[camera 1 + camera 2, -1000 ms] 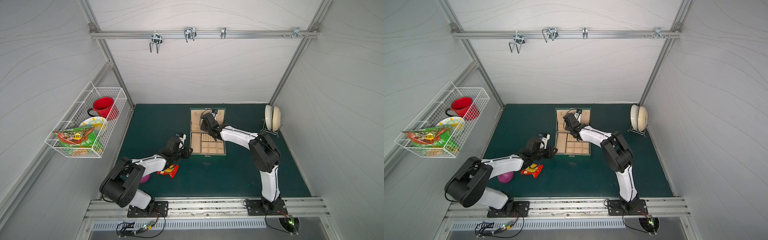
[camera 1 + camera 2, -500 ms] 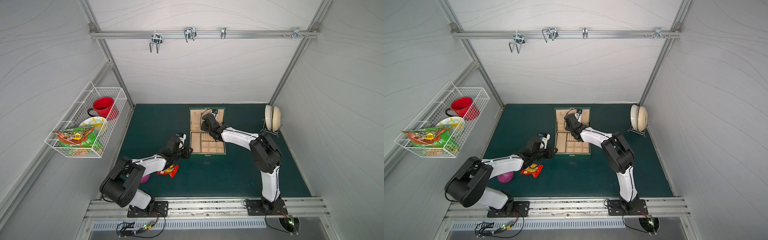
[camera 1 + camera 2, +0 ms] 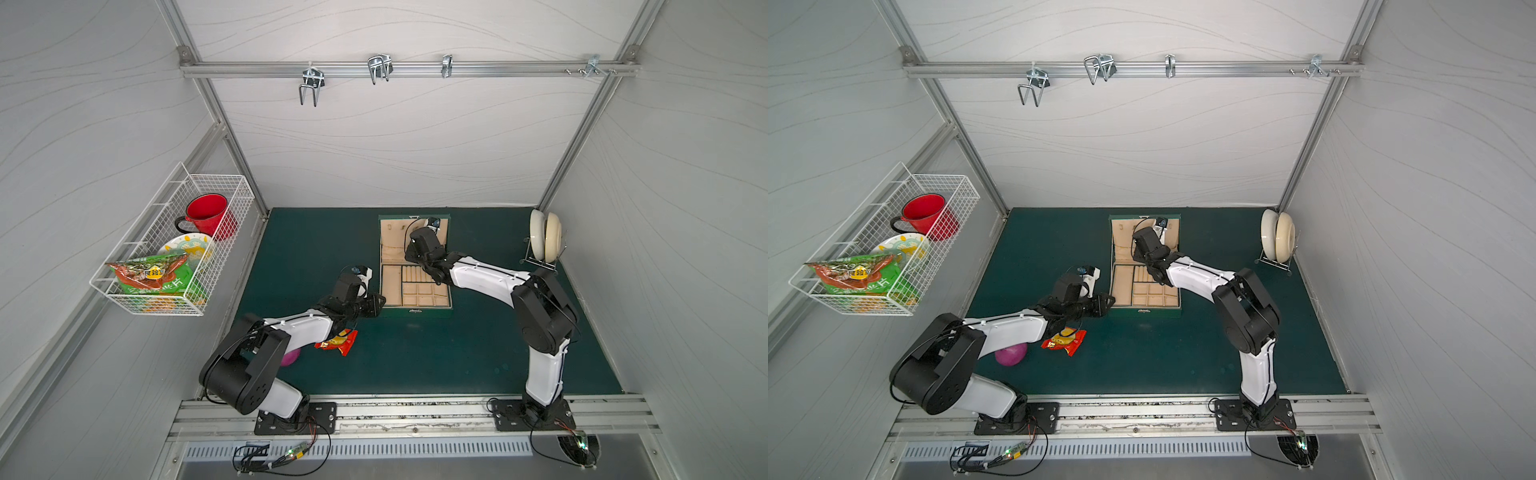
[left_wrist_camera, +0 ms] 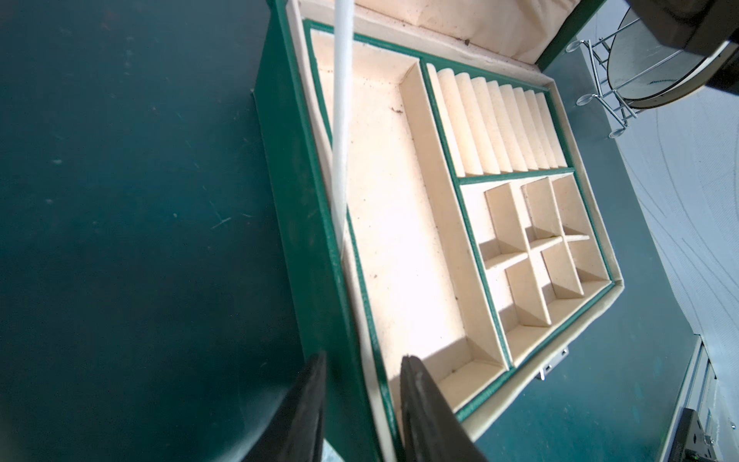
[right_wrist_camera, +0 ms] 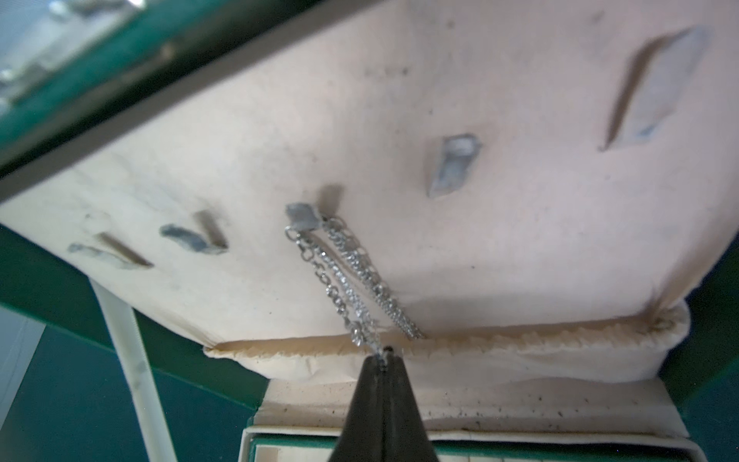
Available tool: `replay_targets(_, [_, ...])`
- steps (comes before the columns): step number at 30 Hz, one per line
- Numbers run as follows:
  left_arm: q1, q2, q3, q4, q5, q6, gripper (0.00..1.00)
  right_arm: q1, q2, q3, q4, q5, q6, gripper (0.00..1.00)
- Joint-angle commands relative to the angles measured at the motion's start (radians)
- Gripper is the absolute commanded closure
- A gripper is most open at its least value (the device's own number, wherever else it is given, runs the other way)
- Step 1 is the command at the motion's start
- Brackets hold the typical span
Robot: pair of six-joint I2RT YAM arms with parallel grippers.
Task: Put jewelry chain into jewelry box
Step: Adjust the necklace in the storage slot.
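The jewelry box (image 3: 415, 311) (image 3: 1144, 311) stands open at the back middle of the green mat, dark green outside and beige inside. The jewelry chain (image 5: 352, 276) is thin and silvery. It hangs from a small hook (image 5: 302, 214) on the lid's lining and runs down to my right gripper (image 5: 383, 357) (image 3: 411, 251). That gripper is shut on the chain's lower end, at the rim of the lid's pocket. My left gripper (image 4: 364, 356) (image 3: 376, 305) is closed on the box's left side wall (image 4: 304, 224), one finger outside and one inside. The long compartment (image 4: 400, 240) beside it holds nothing.
A red snack packet (image 3: 337, 341) and a purple ball (image 3: 291, 356) lie by my left arm. A rack with pale plates (image 3: 544, 241) stands at the back right. A wire basket (image 3: 174, 249) with a red mug hangs on the left wall. A white strap (image 4: 342, 120) ties lid to base.
My right gripper has closed the last bit at the lid. My right arm has shifted a little to the right; my left arm and the box stay about where they were.
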Motion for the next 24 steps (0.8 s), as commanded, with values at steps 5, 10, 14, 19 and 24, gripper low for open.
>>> replay_targets(5, [-0.004,0.009,0.015,-0.015,0.009,0.011,0.64,0.009,-0.064,-0.026,0.01,-0.038,-0.018,1.0])
replay_targets(10, [-0.004,0.01,0.015,-0.015,0.011,0.011,0.64,0.012,-0.093,-0.051,0.006,-0.051,-0.015,1.0])
replay_targets(14, [-0.004,0.013,0.016,-0.015,0.012,0.011,0.64,0.014,-0.115,-0.071,0.012,-0.055,-0.014,1.0])
replay_targets(19, [-0.004,0.015,0.018,-0.017,0.017,0.011,0.65,0.014,-0.111,-0.07,-0.004,-0.058,-0.011,1.0])
replay_targets(24, [-0.004,0.017,0.02,-0.018,0.02,0.01,0.64,0.014,-0.088,-0.064,-0.012,-0.067,-0.003,1.0])
